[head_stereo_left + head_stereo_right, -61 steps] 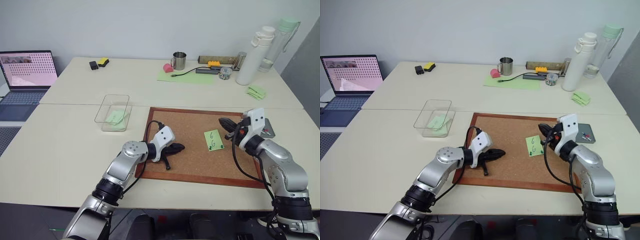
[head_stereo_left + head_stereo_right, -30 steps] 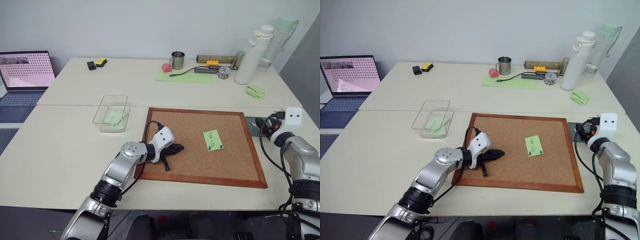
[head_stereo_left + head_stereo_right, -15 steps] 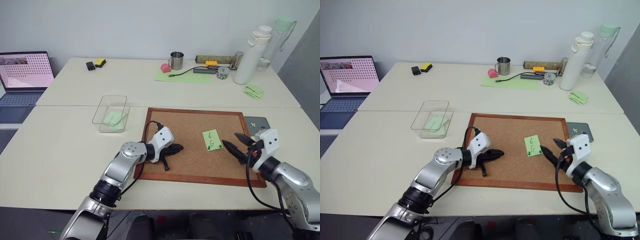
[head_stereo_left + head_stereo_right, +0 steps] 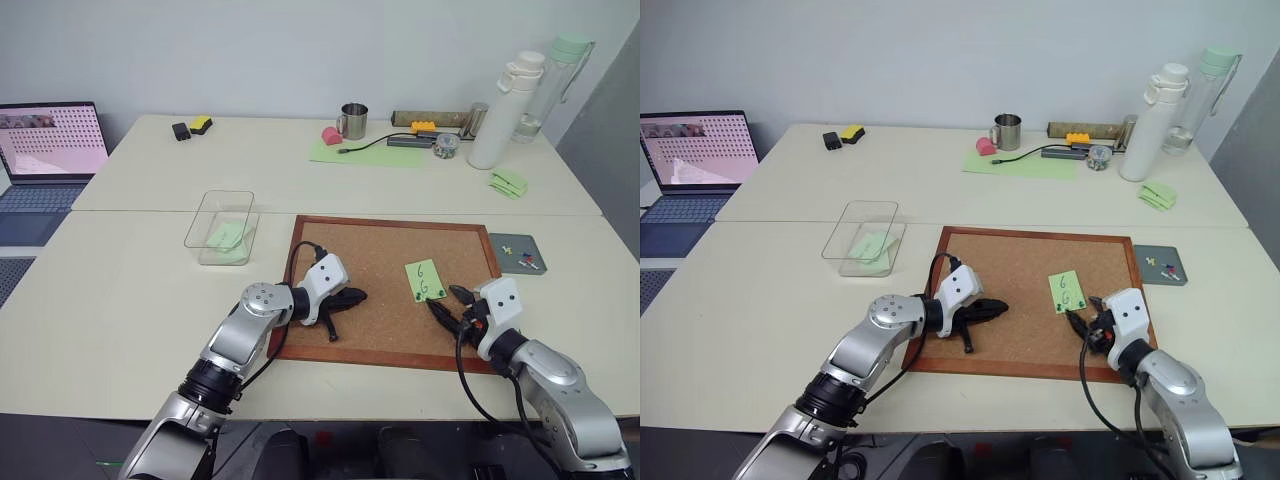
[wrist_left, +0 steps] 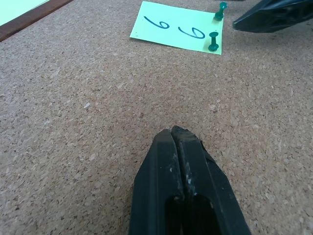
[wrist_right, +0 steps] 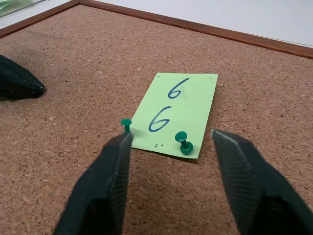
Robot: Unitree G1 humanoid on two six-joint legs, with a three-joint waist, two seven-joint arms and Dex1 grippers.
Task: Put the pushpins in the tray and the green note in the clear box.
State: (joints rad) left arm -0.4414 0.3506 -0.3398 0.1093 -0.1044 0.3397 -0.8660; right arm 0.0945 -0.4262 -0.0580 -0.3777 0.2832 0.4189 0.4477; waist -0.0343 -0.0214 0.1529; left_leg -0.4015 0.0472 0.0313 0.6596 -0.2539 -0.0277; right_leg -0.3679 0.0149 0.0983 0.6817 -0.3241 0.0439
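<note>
The green note (image 6: 176,113), marked "6 6", lies on the cork board (image 4: 380,320), pinned at its near edge by two green pushpins (image 6: 126,123) (image 6: 184,143). My right gripper (image 6: 171,134) is open just short of that edge, with one finger (image 6: 105,191) close beside the left pin and the right pin between its jaws. Further left on the board rests my left gripper (image 4: 355,296), shut and empty. The dark-grey tray (image 4: 512,243) sits right of the board with a few small pins in it. Left of the board stands the clear box (image 4: 222,225), holding a green slip.
A laptop (image 4: 52,140) is at the far left. Along the back of the table are a metal mug (image 4: 355,120), a large pale-green sheet (image 4: 370,152) with a cable, two bottles (image 4: 505,100) and a crumpled green wad (image 4: 510,182).
My right gripper has swung from the tray at the right back over the board to the note's near edge, its jaws opened from shut and now starting to close. The left arm has stayed still.
</note>
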